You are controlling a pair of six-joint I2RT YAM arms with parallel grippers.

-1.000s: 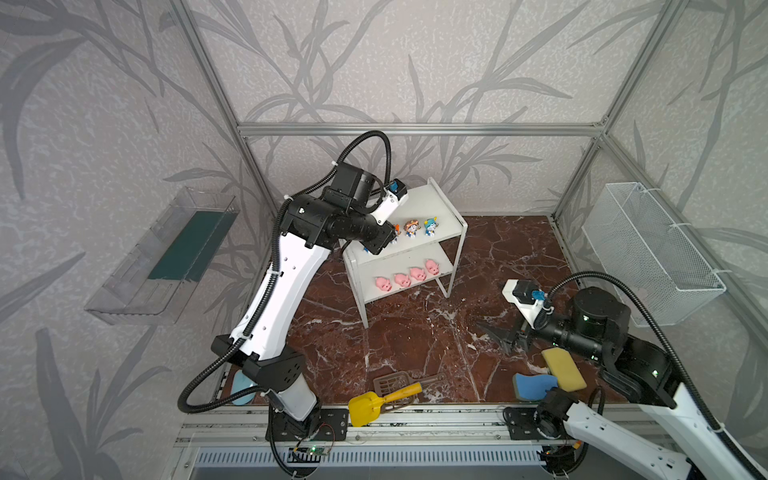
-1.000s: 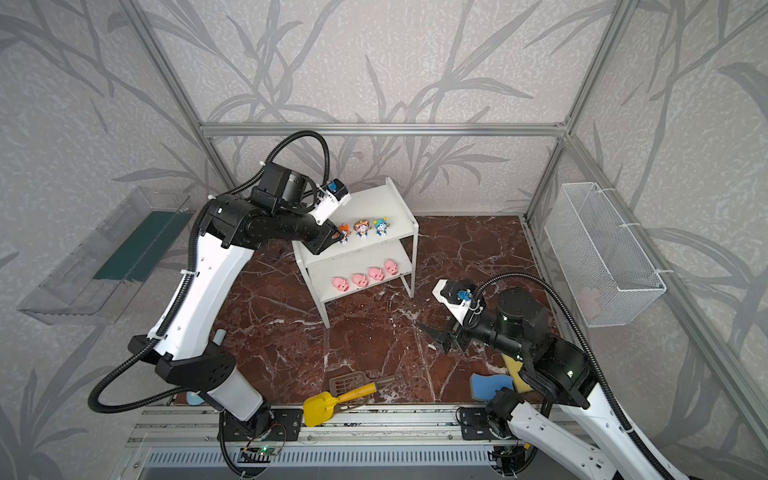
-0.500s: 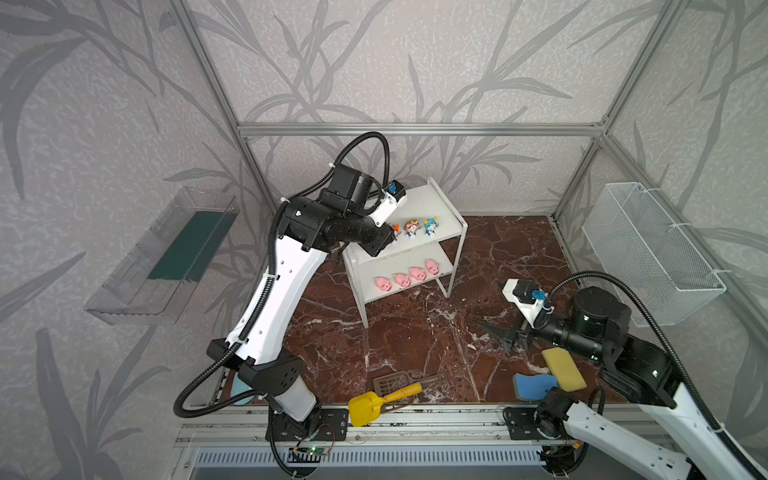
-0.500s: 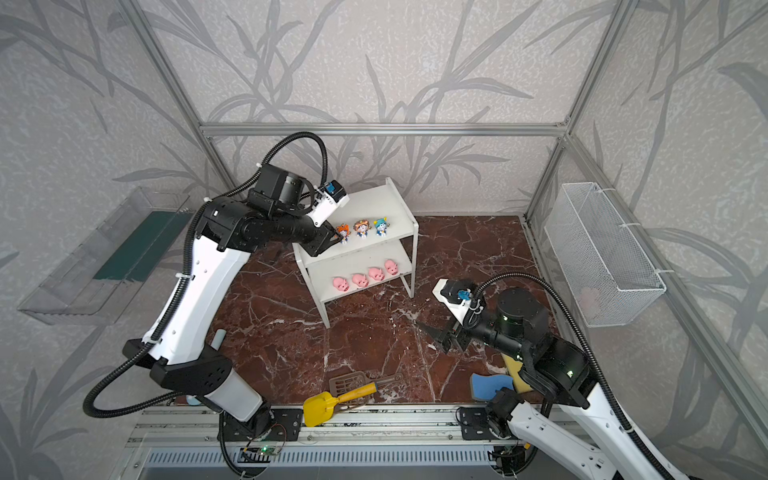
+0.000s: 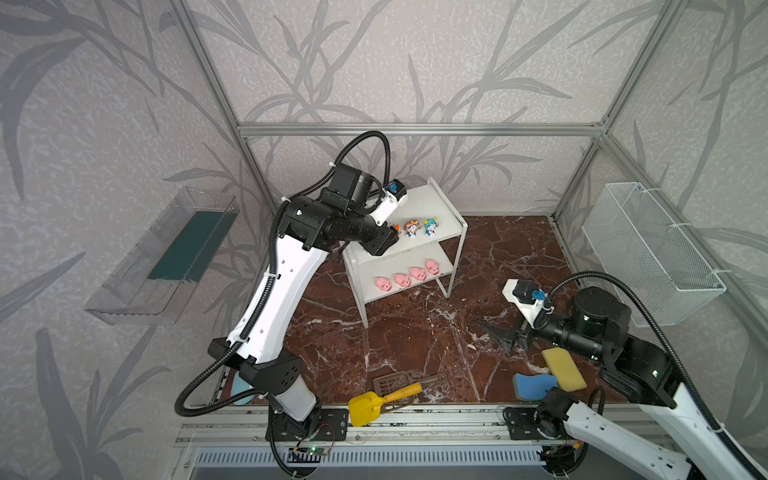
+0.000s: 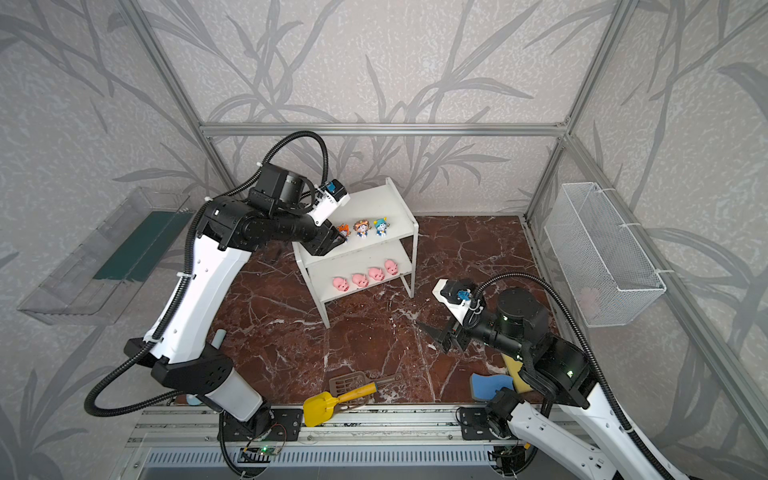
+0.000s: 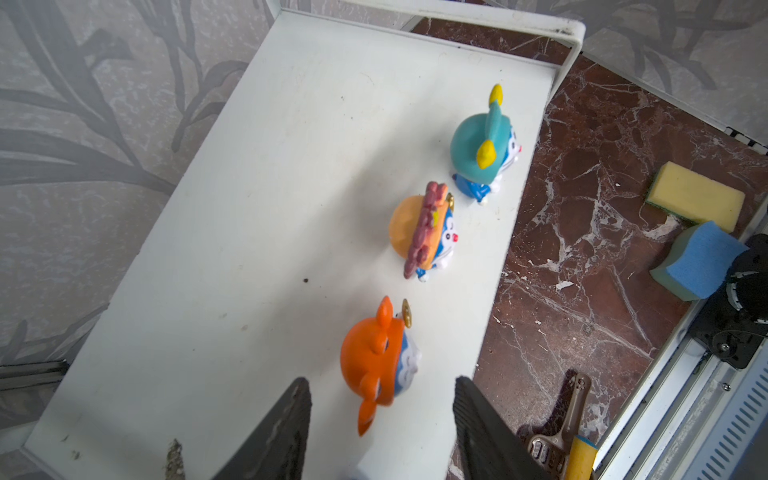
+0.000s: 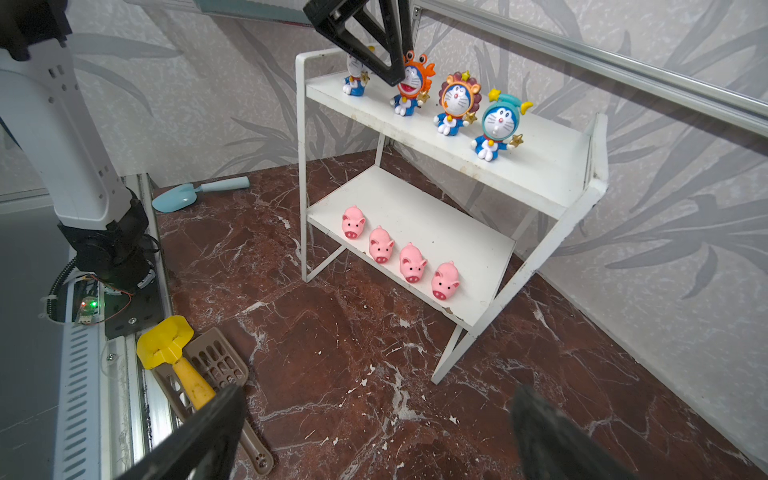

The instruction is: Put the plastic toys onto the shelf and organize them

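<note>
Shelf top (image 8: 540, 166) | white figurine (image 8: 352, 83) half-hidden behind left jaws, parted | right jaws parted, empty

Illumination is bright, even and diffuse in all views. The figurines cast soft, pale shadows on the shelf (image 7: 291, 166) board. Both top views are sharp, with mild wide-angle stretch at the edges. In the left wrist view the orange figurine (image 7: 374, 361) is slightly blurred and the nearest foreground is out of focus.

The shelf (image 5: 441, 207) stands at 12 o'clock on the table (image 5: 415, 345). Four figurines (image 8: 457, 99) line its upper board, four pigs (image 8: 411, 262) its lower board. The scoop (image 5: 365, 408) lies at 6 o'clock and two sponges (image 5: 564, 368) at 4. The basket (image 5: 648, 253) hangs at 3, the tray (image 5: 166, 257) at 9.
</note>
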